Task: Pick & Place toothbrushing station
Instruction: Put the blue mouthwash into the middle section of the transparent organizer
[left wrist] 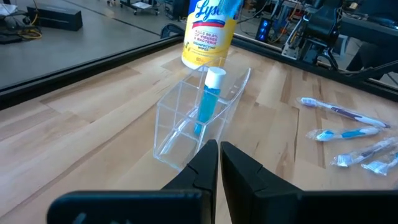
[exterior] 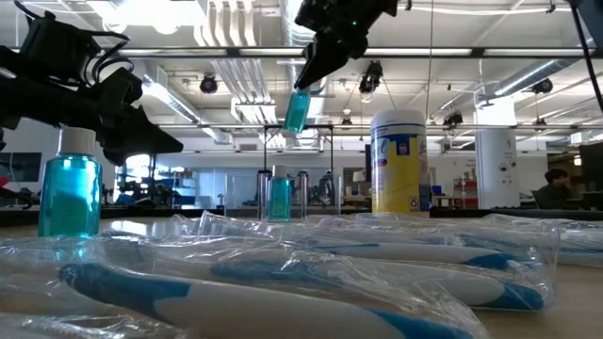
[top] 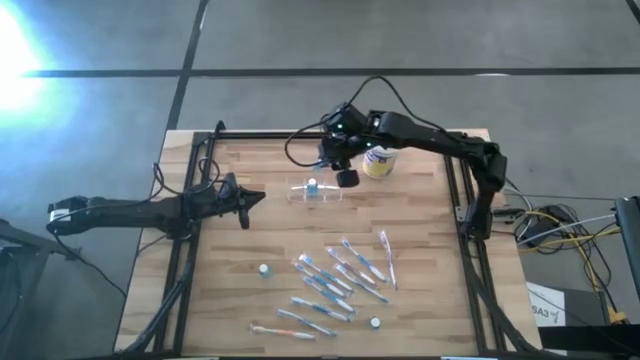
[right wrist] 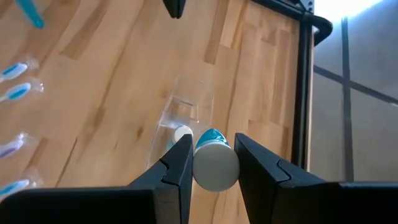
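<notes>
Two arms over the wooden table [top: 250, 250]. Right gripper [top: 347, 178] hangs above centre-top of the high view, jaws narrowed on a small teal mouthwash bottle [right wrist: 214, 163] with a white cap, held off the table. Low view shows that bottle [exterior: 297, 110] tilted, high in the upper middle of the frame, well above the tabletop.

Toothbrushing station [top: 315, 193], clear low plastic holder, sits on the table just left of and below the right gripper in the high view, not touching the jaws. Its long axis runs left-right in that view. In the right wrist view the station [right wrist: 180, 115] lies below the held bottle, between the fingers' line and the far table edge. One teal bottle with white cap [left wrist: 209, 99] already stands upright in a station compartment.

Left gripper [top: 247, 197] at left-middle of the high view, jaws pressed together with nothing between them, pointing at the station's left end, near but apart. Left wrist view has the station [left wrist: 193, 118] just beyond the closed fingertips [left wrist: 219, 155], end-on, long axis running away toward the white canister with yellow label [left wrist: 208, 34].

The left wrist view best shows the station's inner dividers. Only the low view shows the held bottle's height; there the station is hard to make out. High view shows wrapped toothbrushes [top: 335, 285] scattered lower centre, plus loose bottles at lower left [top: 264, 270] and lower right [top: 375, 322]. Canister [top: 379, 160] stands just right of the right gripper.
</notes>
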Robot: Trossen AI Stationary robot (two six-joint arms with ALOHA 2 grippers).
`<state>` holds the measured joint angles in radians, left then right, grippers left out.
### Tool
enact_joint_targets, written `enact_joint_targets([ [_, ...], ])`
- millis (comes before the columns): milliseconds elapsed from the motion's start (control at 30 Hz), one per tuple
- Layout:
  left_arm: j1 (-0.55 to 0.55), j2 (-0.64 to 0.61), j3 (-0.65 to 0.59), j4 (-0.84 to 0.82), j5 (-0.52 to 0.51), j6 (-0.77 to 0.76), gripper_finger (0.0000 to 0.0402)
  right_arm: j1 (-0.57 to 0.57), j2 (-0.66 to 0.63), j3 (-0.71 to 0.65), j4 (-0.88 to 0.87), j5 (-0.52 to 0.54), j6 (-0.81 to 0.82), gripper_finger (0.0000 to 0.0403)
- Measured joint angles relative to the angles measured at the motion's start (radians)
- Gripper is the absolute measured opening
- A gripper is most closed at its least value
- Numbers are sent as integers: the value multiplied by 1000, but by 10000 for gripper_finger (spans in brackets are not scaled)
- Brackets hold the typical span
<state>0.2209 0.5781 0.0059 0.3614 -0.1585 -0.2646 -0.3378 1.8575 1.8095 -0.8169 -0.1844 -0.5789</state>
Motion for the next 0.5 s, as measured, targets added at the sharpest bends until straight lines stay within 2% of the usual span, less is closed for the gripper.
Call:
enact_joint_targets([
  [500, 0, 0, 0, 0, 1, 0, 23, -1, 189, 148, -70, 17, 2, 89],
])
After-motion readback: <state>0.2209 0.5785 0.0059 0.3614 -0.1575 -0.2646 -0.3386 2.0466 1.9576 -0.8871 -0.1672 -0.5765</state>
